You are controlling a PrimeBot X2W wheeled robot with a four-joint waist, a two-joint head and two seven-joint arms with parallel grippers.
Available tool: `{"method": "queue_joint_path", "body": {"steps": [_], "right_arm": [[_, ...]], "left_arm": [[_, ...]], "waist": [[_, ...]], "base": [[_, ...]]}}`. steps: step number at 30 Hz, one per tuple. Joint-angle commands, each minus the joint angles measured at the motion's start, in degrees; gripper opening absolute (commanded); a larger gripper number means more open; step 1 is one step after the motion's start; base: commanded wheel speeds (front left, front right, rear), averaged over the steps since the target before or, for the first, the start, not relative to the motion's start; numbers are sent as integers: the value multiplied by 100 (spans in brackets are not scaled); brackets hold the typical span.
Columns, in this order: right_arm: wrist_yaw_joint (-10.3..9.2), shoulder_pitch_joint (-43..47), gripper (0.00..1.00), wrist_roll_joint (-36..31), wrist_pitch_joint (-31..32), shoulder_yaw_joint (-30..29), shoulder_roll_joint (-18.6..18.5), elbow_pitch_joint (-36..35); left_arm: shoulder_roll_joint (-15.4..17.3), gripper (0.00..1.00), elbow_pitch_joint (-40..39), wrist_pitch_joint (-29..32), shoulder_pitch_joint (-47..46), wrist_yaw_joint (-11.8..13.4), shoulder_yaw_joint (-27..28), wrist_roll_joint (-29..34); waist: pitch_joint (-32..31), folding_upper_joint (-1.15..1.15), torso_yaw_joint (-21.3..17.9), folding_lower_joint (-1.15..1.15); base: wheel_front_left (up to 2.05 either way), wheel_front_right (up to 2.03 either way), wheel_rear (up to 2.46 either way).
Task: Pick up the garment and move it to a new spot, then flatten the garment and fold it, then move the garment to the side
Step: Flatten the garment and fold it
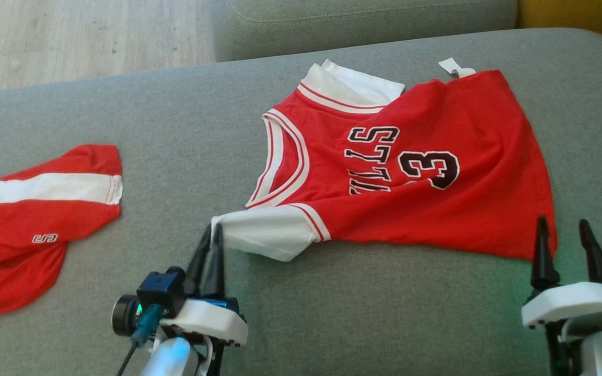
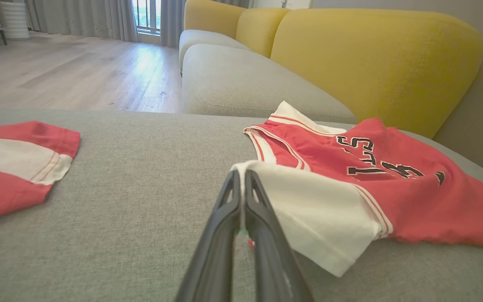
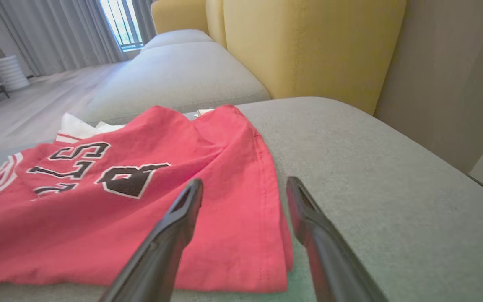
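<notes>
The garment is a red jersey with white sleeves and black lettering, spread on the grey cushion right of centre. My left gripper is shut on the corner of the near white sleeve, which lifts slightly at the fingertips. My right gripper stands open at the garment's near right hem corner. The red hem lies between and under its two fingers. The garment has some wrinkles across the body, and its far sleeve is folded under at the back.
A second red and white garment lies at the cushion's left edge. Another grey seat and yellow backrests stand behind. Wooden floor shows at the far left.
</notes>
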Motion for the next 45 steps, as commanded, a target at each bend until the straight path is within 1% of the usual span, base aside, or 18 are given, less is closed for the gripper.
{"method": "queue_joint_path", "body": {"steps": [1,3,5,9,13,15,21,30,32,35,40,41,45], "right_arm": [[39,-108,100,57,-110,213,-62,-231],[39,-79,100,143,-263,383,-62,-297],[39,-56,100,217,-413,549,-62,-395],[39,-12,100,270,-626,756,-62,-663],[39,130,100,365,-723,965,-62,-981],[39,232,100,347,-734,1027,-62,-1013],[39,358,100,330,-742,1059,-62,-1059],[39,270,100,336,-744,1080,-62,-1141],[39,253,100,340,-744,1095,-62,-1143],[39,220,100,351,-744,1113,-62,-1139],[39,171,100,362,-744,1110,-62,-1141],[39,171,100,362,-744,1110,-62,-1141],[39,127,100,352,-744,1091,-62,-1147]], "left_arm": [[57,100,-169,-70,-122,35,163,76],[80,100,-357,-70,-154,37,214,205],[103,100,-790,-70,-160,35,328,393],[123,100,-1685,-70,-38,-47,581,759],[107,100,-2387,-70,224,-188,800,1055],[93,100,-2437,-70,385,-202,865,1097],[59,100,-2384,-70,639,-257,916,1118],[43,100,-2152,-70,556,-377,895,1093],[42,100,-1930,-70,540,-443,828,1064],[42,100,-1355,-70,457,-552,663,1055],[47,100,-449,72,125,-629,516,1058],[47,100,-449,72,125,-629,516,1058],[64,100,4,196,-130,-687,444,1036]], "waist": [[-2,0,14,0],[-12,0,53,0],[-21,0,106,0],[-59,0,232,0],[-120,0,347,0],[-140,0,369,0],[-150,0,411,0],[-49,0,308,0],[-6,0,260,0],[74,0,182,0],[246,0,79,0],[246,0,79,0],[380,0,21,0]], "base": [[0,0,0],[0,0,0],[0,0,0],[0,0,0],[0,0,0],[0,0,0],[0,0,0],[0,0,0],[0,0,0],[0,0,0],[0,0,0],[0,0,0],[0,0,0]]}}
